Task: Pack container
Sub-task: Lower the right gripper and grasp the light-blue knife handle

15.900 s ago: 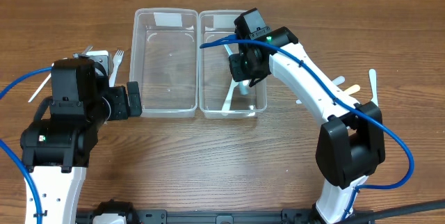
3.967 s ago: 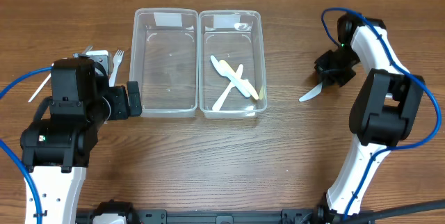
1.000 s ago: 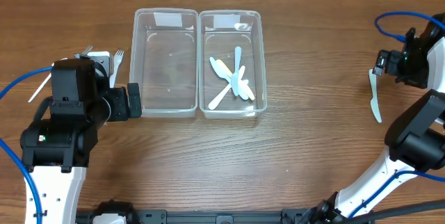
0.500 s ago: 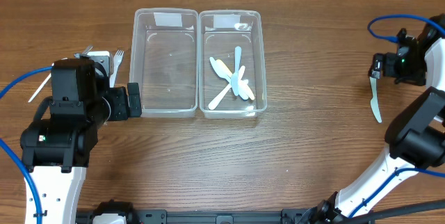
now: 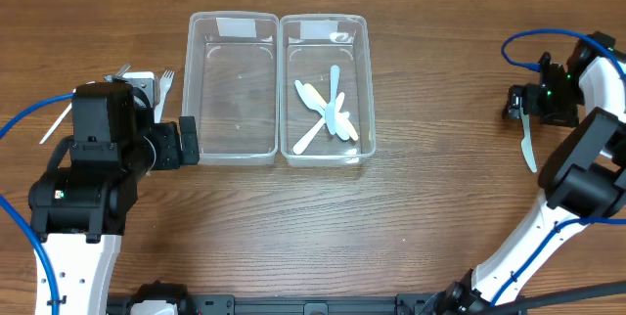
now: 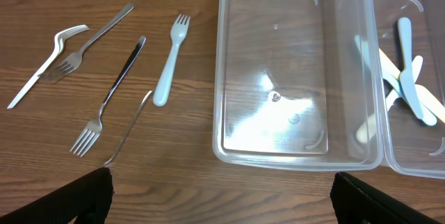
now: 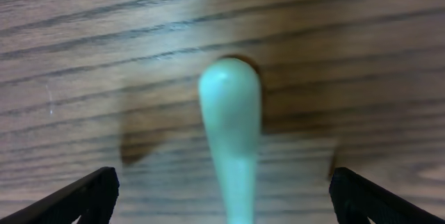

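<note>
Two clear containers stand side by side. The left container is bare inside. The right container holds several white plastic utensils. At the far right a white plastic knife lies on the table. My right gripper hovers open over its upper end, whose rounded tip lies between the fingers, touching neither. My left gripper is open and holds nothing, just left of the left container.
Left of the containers lie several metal forks and a pale plastic fork. A white utensil sticks out beside the left arm. The right arm's blue cable loops above the gripper.
My right gripper has shifted left, over the upper end of the knife. The knife, the containers and the left arm have stayed put.
</note>
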### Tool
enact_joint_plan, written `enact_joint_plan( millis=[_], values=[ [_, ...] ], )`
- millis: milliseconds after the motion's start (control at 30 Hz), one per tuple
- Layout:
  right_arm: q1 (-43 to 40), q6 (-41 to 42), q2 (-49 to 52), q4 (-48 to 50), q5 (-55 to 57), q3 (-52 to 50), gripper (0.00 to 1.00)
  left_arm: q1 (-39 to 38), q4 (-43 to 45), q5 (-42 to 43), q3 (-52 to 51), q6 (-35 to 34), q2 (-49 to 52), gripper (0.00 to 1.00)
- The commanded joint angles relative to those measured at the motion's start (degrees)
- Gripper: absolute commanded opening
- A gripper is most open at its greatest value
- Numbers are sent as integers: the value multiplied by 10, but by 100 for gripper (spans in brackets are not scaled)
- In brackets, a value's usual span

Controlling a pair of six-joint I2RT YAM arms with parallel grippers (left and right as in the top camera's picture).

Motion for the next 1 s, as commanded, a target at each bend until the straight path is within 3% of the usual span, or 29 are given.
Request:
enact_joint_plan(
  millis=[0,467,700,967],
  values=[
    [15,-4,17,7,14,0,98,6,1,-3,12,13,2,100],
    [19,-12,17,10,24,0,95,6,0,-3,12,12,2,100],
    [19,-17,18,17,23,0,74,6,0,-3,12,13,2,100],
    [19,-17,18,38,23,0,61,6,0,-3,12,13,2,100]
  ],
)
